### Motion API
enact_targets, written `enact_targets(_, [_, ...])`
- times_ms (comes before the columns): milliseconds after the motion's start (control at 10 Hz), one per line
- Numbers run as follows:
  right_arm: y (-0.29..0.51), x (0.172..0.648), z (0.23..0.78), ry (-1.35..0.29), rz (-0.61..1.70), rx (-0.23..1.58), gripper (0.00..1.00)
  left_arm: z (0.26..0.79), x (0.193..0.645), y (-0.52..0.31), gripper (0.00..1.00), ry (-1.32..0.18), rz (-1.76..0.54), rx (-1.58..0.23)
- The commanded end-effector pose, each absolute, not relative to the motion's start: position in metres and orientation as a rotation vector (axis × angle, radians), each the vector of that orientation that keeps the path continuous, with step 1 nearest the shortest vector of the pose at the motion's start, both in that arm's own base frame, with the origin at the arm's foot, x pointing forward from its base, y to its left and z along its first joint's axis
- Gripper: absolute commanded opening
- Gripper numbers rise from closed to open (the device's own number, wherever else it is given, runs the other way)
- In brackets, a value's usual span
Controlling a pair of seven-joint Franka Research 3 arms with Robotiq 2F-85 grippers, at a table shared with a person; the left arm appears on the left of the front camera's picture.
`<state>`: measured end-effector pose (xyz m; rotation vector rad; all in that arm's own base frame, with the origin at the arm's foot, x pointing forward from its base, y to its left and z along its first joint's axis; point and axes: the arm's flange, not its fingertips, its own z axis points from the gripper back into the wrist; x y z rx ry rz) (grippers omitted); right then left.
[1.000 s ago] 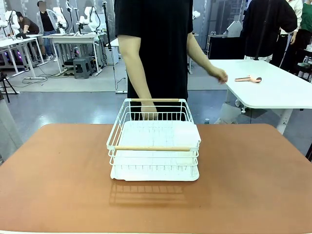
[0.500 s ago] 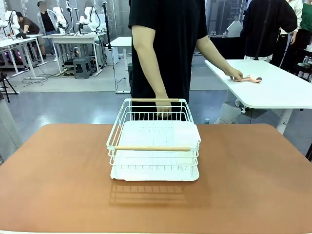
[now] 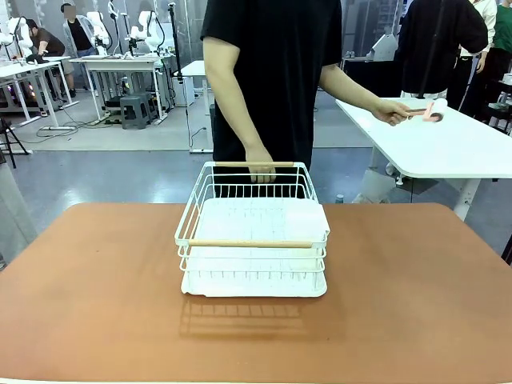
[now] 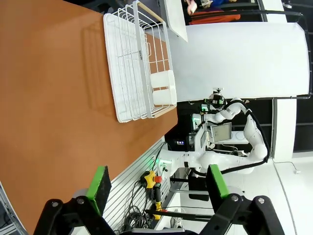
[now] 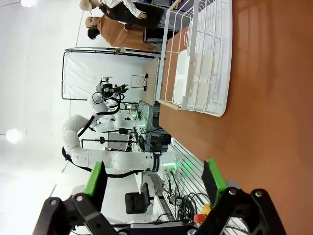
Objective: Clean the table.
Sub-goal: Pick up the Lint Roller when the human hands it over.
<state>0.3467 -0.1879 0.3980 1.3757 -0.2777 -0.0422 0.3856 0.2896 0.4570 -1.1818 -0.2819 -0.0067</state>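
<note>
Now spread wide and empty: left gripper [image 4: 157, 185], right gripper [image 5: 154, 178]; table [image 3: 96, 304] ahead of both finger pairs, filling lower front frame; wire rack [image 3: 252, 240] at centre, long axis front-back, neither arm nearer.

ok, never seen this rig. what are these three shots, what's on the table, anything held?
This is a two-armed robot at a reddish-brown table, with a person at the far side. The front view comes from a fixed camera between the arms, looking across the table. The other two come from cameras on the wrists, looking along each gripper's fingers, so the scene appears turned sideways. The black prongs with green pads at the bottom are the left gripper and the right gripper; both are open and hold nothing. On the table stands a white wire rack with wooden handles. The person has one hand on its far handle; the other hand holds a small pinkish thing above the white table nearby; I cannot tell what it is.
</note>
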Motion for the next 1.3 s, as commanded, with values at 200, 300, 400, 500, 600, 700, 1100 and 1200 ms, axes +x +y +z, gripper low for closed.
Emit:
enact_targets(200, [-0.1870, 0.3454, 0.4002, -0.291, -0.034, 1.387, 1.00, 0.4575, 0.3820, 0.2897, 1.00, -0.290, -0.008, -1.186])
enact_targets(300, [-0.1870, 0.3454, 0.4002, -0.291, -0.034, 1.387, 1.00, 0.4575, 0.3820, 0.2897, 1.00, -0.290, -0.008, -1.186])
enact_targets(400, [-0.1870, 0.3454, 0.4002, -0.291, -0.034, 1.387, 1.00, 0.4575, 0.3820, 0.2897, 1.00, -0.290, -0.008, -1.186])
enact_targets(500, [-0.1870, 0.3454, 0.4002, -0.291, -0.034, 1.387, 1.00, 0.4575, 0.3820, 0.2897, 1.00, -0.290, -0.008, -1.186])
enact_targets(600, [-0.1870, 0.3454, 0.4002, -0.291, -0.034, 1.387, 1.00, 0.4575, 0.3820, 0.2897, 1.00, -0.290, -0.008, -1.186])
enact_targets(700, [-0.1870, 0.3454, 0.4002, -0.291, -0.034, 1.387, 1.00, 0.4575, 0.3820, 0.2897, 1.00, -0.290, -0.008, -1.186])
enact_targets(1100, [-0.1870, 0.3454, 0.4002, -0.291, -0.034, 1.387, 1.00, 0.4575, 0.3820, 0.2897, 1.00, -0.290, -0.008, -1.186])
enact_targets(1200, [-0.1870, 0.3454, 0.4002, -0.291, -0.034, 1.387, 1.00, 0.4575, 0.3820, 0.2897, 1.00, -0.290, -0.008, -1.186])
